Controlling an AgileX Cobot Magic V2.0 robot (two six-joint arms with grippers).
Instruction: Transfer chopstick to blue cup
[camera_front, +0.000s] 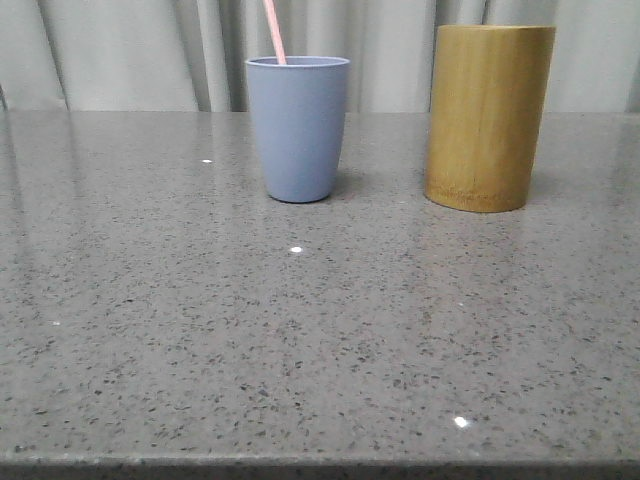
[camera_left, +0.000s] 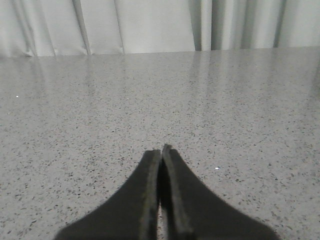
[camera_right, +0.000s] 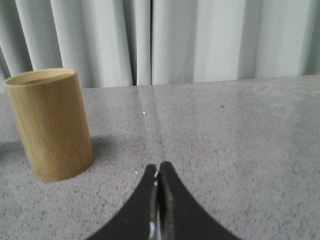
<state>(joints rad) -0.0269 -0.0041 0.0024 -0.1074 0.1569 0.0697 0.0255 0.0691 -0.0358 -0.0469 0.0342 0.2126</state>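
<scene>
Front view: blue cup (camera_front: 298, 128) stands upright on the speckled grey tabletop (camera_front: 300, 330), toward the back, left of centre. Chopstick (camera_front: 274, 31) is inside the cup, leaning a bit to the left, pink upper part sticking out past the rim and running off the top edge of the frame. Lower part is hidden by the cup wall.

Bamboo cylinder (camera_front: 489, 117) stands upright to the right of the cup, taller than it, clearly apart, not touching. Pale curtain (camera_front: 120, 55) hangs behind the table.

Left gripper (camera_left: 161, 152): seen in the left wrist view, both dark fingers pressed together at the tips, clenched with nothing between them. It hangs just over bare tabletop (camera_left: 100, 110), curtain (camera_left: 150, 25) at the far edge.

Right gripper (camera_right: 158, 170): seen in the right wrist view, fingers also closed tip to tip, nothing held. Bamboo cylinder (camera_right: 50, 124) stands beside and ahead of it, apart from the fingers, open top rim visible. Tabletop (camera_right: 240, 130) and curtain (camera_right: 200, 40) beyond.

Small bright light spots reflect off the tabletop in front of the cup. Can't tell how deep the chopstick tip sits or where it rests inside the cup.
</scene>
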